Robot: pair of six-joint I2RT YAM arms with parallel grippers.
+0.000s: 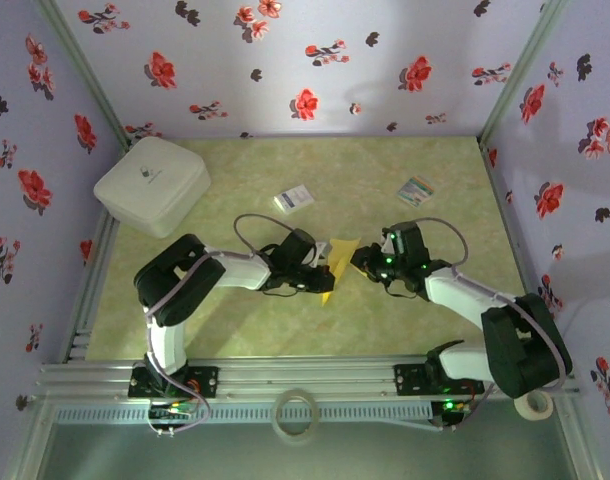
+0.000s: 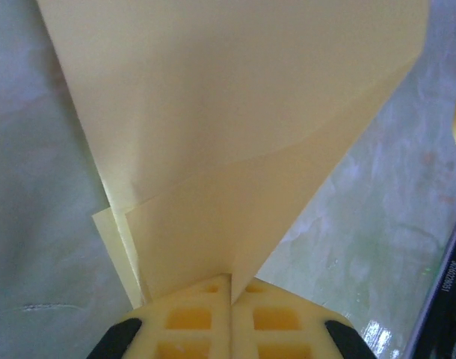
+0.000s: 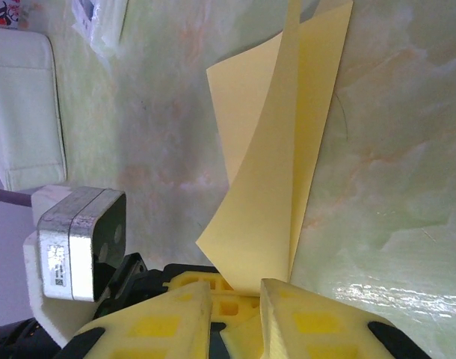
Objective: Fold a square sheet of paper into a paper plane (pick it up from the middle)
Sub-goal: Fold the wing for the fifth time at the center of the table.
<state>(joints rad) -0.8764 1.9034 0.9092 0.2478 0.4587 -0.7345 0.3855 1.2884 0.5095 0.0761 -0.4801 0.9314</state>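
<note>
Here, folded yellow sheet (image 1: 340,250) lengthwise far-to-near, tip nearward, pinched in left hand (image 2: 232,286); right hand (image 3: 235,290) narrowly parted.

No text can be read with certainty. A white serial code (image 2: 453,280) runs along a black part (image 2: 442,329) in the left wrist view, but it is blurred. The label (image 3: 54,263) on the silver camera (image 3: 86,224) is illegible.

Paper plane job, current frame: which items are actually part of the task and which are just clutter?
In the job:
- yellow paper sheet, part-folded and held up between the arms
- left pincer, shut on it
- right pincer, fingers apart beside its right edge

Lying about:
- white box
- white card with blue print
- striped card
- tape roll
</note>
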